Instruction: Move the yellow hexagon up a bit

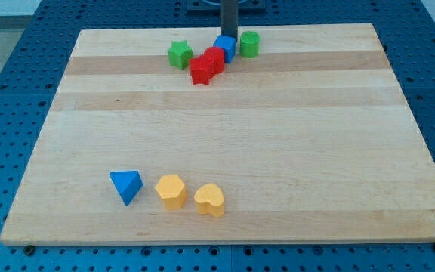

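The yellow hexagon (171, 190) lies near the view's bottom left on the wooden board (278, 151), between a blue triangular block (127, 186) on its left and a yellow heart-shaped block (210, 199) on its right. My tip (228, 37) is at the view's top centre, far from the hexagon. It stands right behind a blue cube.
At the view's top, a green star-shaped block (178, 54), two touching red blocks (207, 65) and a green cylinder (249, 44) cluster around the blue block. The board rests on a blue perforated table (6, 91).
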